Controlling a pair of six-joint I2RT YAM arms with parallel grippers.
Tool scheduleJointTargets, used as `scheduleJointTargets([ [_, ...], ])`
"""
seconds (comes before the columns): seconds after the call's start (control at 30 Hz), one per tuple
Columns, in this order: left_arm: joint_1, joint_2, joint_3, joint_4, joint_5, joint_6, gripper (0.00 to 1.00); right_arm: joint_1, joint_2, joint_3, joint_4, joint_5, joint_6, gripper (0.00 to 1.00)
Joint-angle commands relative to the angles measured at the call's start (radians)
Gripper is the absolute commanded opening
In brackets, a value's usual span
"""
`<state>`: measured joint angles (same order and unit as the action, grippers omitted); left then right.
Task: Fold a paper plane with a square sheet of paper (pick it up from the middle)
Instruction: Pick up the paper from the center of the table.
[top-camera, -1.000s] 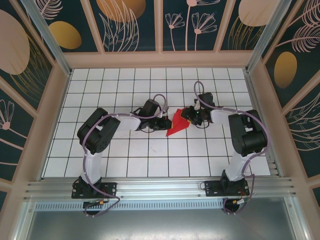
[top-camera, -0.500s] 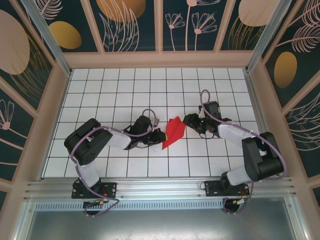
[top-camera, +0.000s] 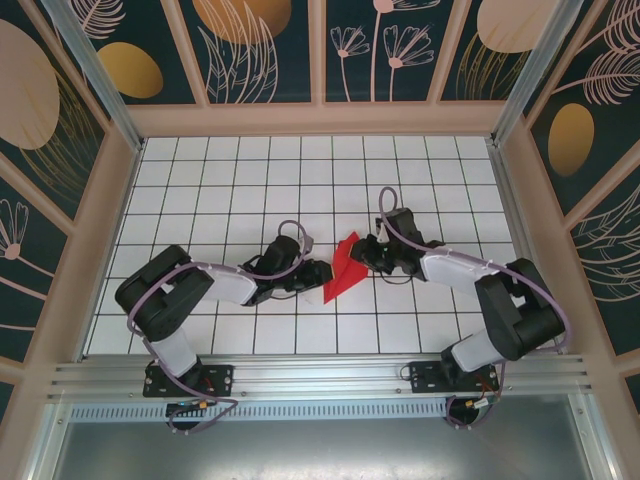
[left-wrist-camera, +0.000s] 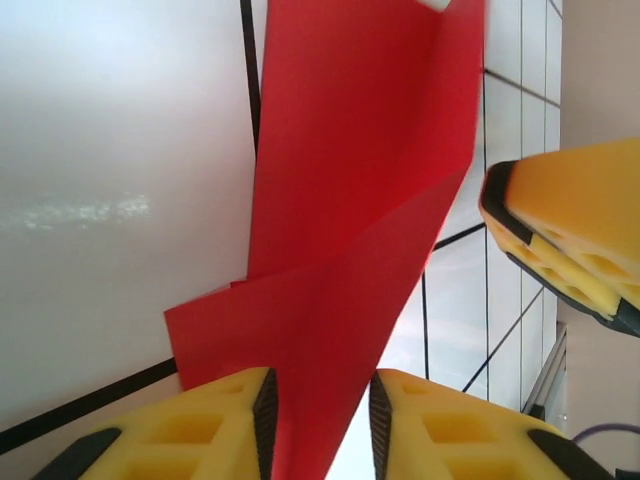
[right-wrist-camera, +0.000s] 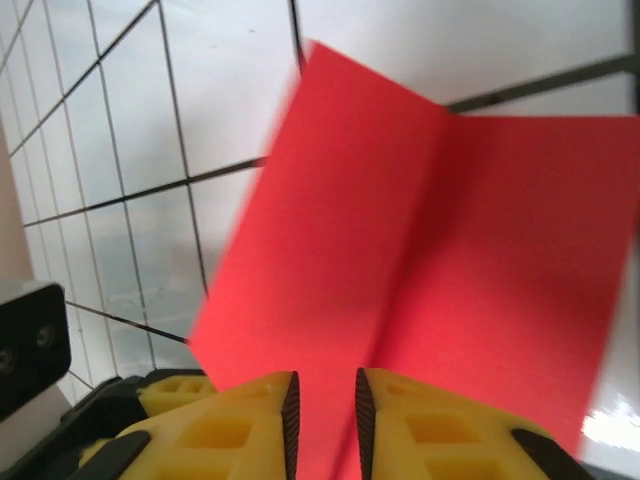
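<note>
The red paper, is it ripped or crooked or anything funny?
No rip shows. The red paper is folded, with a crease down its middle, and sits slanted across the lines of the tiled table. One end is between the fingers of the left hand, the other below those of the right hand. Nothing odd for folding.

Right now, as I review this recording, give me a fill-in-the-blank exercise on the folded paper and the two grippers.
1. The thin folded sheet of paper is ___ in colour.
2. From above, it lies ___ the left gripper and the right gripper.
3. In the left wrist view, the paper runs between that gripper's ___ fingers.
4. The white tiled table has ___ grid lines.
Missing words: red; between; yellow; black.
</note>
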<state>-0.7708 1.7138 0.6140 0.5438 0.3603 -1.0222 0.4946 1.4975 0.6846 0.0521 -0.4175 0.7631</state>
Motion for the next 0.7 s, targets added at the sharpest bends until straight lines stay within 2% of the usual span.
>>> scheduleJointTargets([
  [0.0,0.0,-0.062,-0.002,-0.048,-0.045,0.031,0.34,0.013,0.059,0.058,0.073,-0.028,0.005,0.23],
  [0.1,-0.001,-0.086,0.001,-0.064,-0.033,0.05,0.31,0.016,0.109,0.081,0.086,-0.034,0.011,0.2],
  [0.2,-0.001,-0.11,0.0,-0.046,0.012,0.068,0.19,0.015,0.152,0.089,0.097,-0.025,0.014,0.19],
  [0.3,-0.002,-0.111,0.019,-0.042,0.07,0.095,0.13,0.016,0.191,0.094,0.117,-0.03,0.019,0.19],
  [0.67,-0.002,0.061,0.134,-0.075,0.167,0.162,0.14,0.018,0.221,0.102,0.051,0.028,0.014,0.18],
])
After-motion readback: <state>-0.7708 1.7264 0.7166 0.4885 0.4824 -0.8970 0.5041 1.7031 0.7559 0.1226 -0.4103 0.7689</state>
